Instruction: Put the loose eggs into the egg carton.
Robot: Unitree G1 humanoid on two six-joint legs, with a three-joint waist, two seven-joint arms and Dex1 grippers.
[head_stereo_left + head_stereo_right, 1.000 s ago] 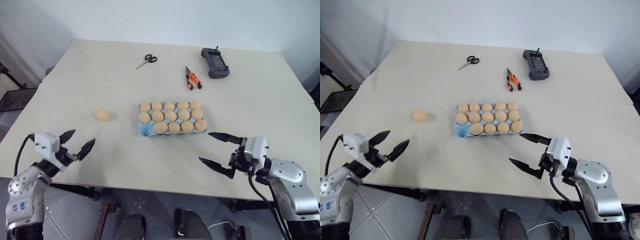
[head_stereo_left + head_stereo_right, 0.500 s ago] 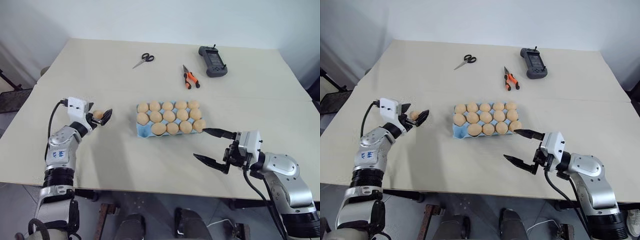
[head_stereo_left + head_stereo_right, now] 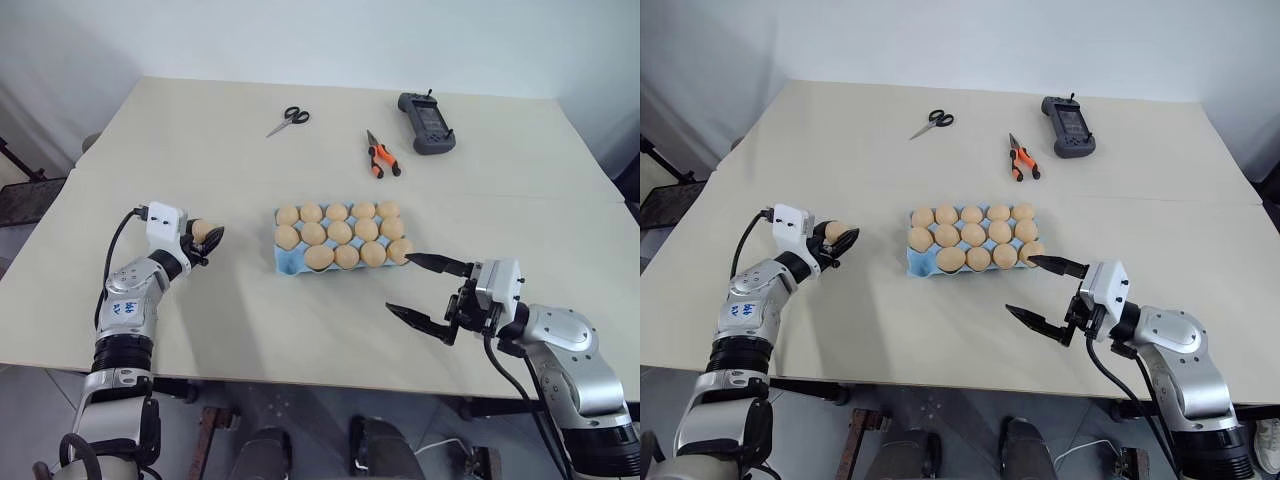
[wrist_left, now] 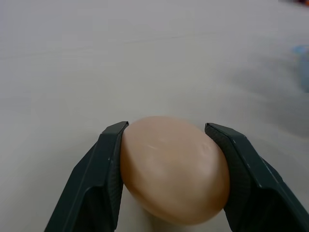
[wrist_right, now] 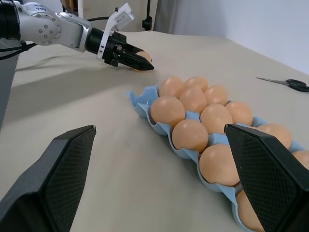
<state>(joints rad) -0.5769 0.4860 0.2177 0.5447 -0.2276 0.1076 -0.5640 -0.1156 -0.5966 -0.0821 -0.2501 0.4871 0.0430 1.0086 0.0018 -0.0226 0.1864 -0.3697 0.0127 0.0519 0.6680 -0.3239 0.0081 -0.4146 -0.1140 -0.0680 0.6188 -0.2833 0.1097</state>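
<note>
One loose egg (image 3: pixel 203 231), pale tan, is left of the egg carton, and my left gripper (image 3: pixel 206 238) is shut on it. In the left wrist view both black fingers (image 4: pixel 107 166) press the sides of the egg (image 4: pixel 174 166), above the tabletop. The light blue egg carton (image 3: pixel 288 262) lies mid-table with eggs in all cups but its near-left corner one. To the carton's right, near the front edge, my right gripper (image 3: pixel 400 284) stands open and holds nothing. The right wrist view looks along the carton (image 5: pixel 140 107) toward the left gripper (image 5: pixel 140 62).
At the back of the table lie scissors (image 3: pixel 288 120), orange-handled pliers (image 3: pixel 382 157) and a black handheld controller (image 3: pixel 428 124). The beige table (image 3: pixel 300 320) has bare room in front of the carton and between the carton and the left gripper.
My left arm reached forward to the loose egg with open jaws, then shut them on it. The right arm kept still and stayed open.
</note>
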